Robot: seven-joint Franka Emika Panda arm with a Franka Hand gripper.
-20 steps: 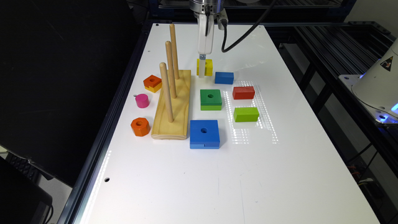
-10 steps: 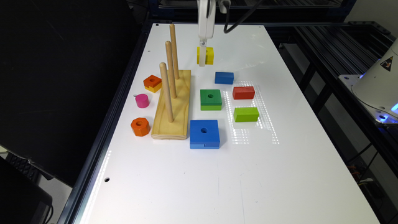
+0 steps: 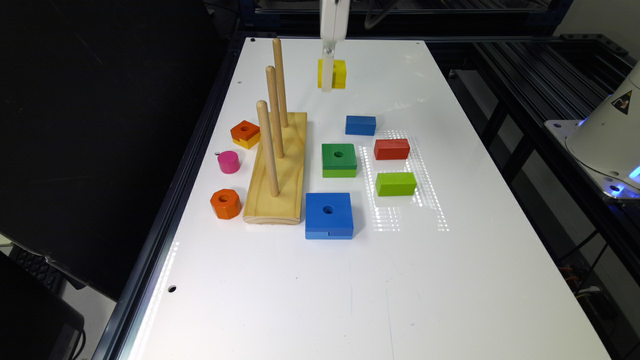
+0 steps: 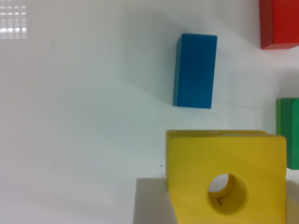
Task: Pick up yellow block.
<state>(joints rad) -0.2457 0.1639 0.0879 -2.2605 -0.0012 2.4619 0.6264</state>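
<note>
Yellow block (image 3: 339, 74) hangs in the air above the far end of the white table (image 3: 320, 280), and we see it clamped in the gripper (image 3: 327, 75), which comes down from the top edge of the exterior view. One pale finger (image 3: 326, 72) crosses the block's near face there. In the wrist view the same block (image 4: 227, 175) shows very near to the camera, with its round centre hole turned to us, and a grey finger (image 4: 154, 203) presses against its side. The table surface lies well below it in that view, so the block touches nothing except the gripper.

On the table, nearer to the camera in the exterior view, we find the small blue block (image 3: 360, 125), lying flat. The wrist view shows it (image 4: 195, 70) apart from the yellow one, on bare white surface. Beside it, toward the exterior view's right, lies the red block (image 3: 392, 149), and just in front of that one lies the light green block (image 3: 396, 183). The green square block (image 3: 339, 160) with a centre hole sits between these and the wooden peg stand (image 3: 276, 175), whose three pegs stand upright. The big blue square block (image 3: 328, 215) rests at the near end of the stand, close beside its base. On the stand's other side, toward the exterior view's left, we count three pieces: the orange-topped block (image 3: 245, 133), the pink cylinder (image 3: 228, 162) and the orange hexagon (image 3: 225, 203), all apart from each other.
</note>
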